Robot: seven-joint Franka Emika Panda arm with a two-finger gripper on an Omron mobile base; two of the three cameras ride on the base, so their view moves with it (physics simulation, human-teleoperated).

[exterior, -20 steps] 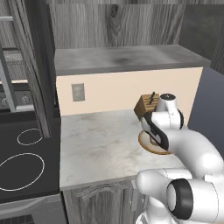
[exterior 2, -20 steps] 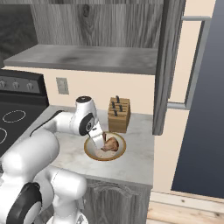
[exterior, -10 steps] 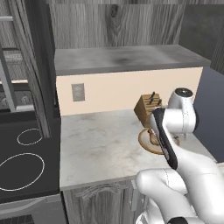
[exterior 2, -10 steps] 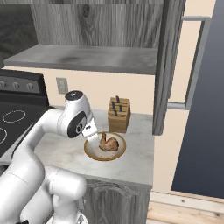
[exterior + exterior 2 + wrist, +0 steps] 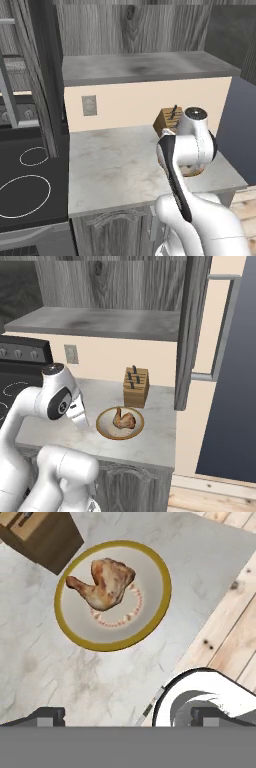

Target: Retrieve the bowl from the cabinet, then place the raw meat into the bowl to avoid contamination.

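Raised clear of the bowl and drawn back toward the base since a second ago, when low over the dish: the gripper, fingers spread wide and grasping nothing. Lying inside the bowl, touching its speckled floor, the raw meat, unmoved over the last second. Resting on the marble counter, near its right end and front edge, the bowl itself, just in front of the wooden knife block, also where it was. Above, open with its grey shelf bare, the cabinet, door swung out at the right. To the left, the black stove top. Partly hidden behind the arm's wrist in the left base view, the bowl.
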